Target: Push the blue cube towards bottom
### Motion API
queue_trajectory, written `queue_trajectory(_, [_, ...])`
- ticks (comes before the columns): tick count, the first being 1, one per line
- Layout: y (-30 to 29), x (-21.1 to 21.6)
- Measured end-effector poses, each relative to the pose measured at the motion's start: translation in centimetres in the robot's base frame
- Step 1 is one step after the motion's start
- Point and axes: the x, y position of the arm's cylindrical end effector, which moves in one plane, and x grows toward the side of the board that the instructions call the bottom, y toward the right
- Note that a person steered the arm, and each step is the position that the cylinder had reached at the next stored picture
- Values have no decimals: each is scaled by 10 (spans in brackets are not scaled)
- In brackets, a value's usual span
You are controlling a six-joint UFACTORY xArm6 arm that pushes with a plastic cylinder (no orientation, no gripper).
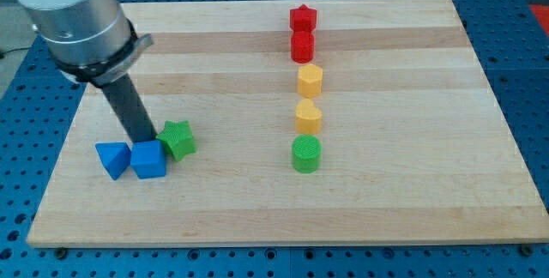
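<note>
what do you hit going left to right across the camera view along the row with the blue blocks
blue triangular block → blue cube, with my tip right at its top edge → green star block → green cylinder

On the wooden board sat eight blocks: two blue, two green, two yellow, two red.
</note>
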Motion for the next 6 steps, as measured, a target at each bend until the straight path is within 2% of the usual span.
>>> queue_trajectory(1, [11, 22])
queue_trajectory(3, [-20, 42])
queue_trajectory(6, [39, 79])
